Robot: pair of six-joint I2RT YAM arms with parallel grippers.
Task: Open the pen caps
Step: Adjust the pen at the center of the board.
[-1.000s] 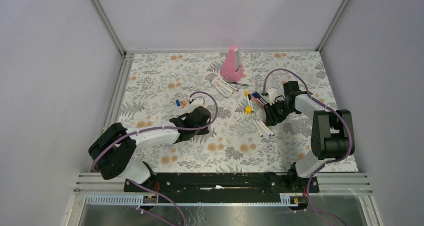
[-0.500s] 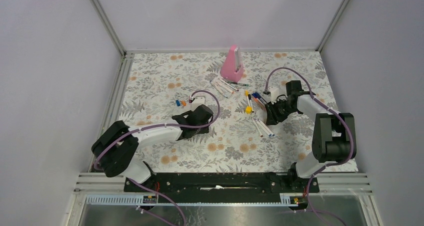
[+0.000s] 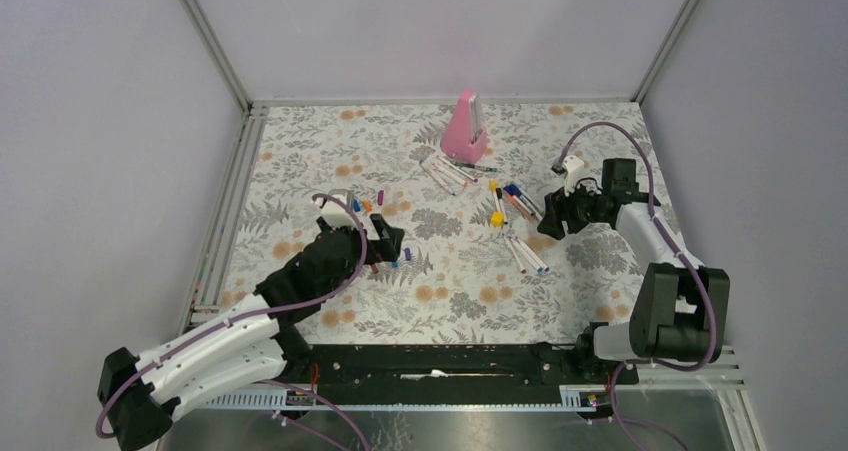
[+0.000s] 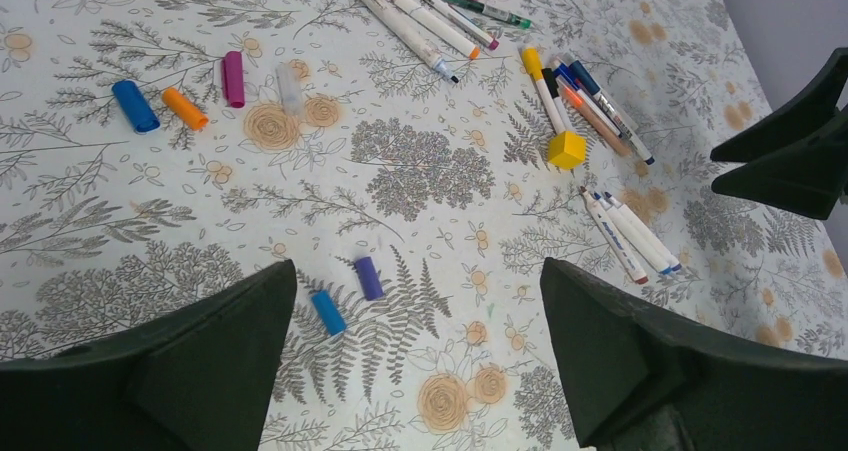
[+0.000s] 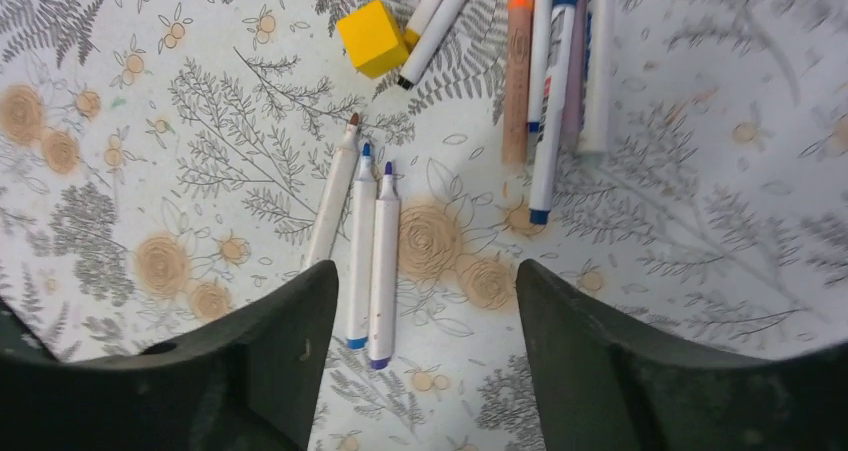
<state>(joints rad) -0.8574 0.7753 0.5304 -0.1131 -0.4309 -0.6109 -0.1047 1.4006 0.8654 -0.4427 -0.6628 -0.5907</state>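
Pen caps (image 4: 135, 106): small blue, orange, purple cylinders, lying loose.

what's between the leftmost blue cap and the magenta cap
An orange cap lies between the blue cap and magenta cap; the left wrist view shows it.

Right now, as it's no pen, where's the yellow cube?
Top view, right of centre: the yellow cube lies beside the pen cluster, just beyond three uncapped pens.
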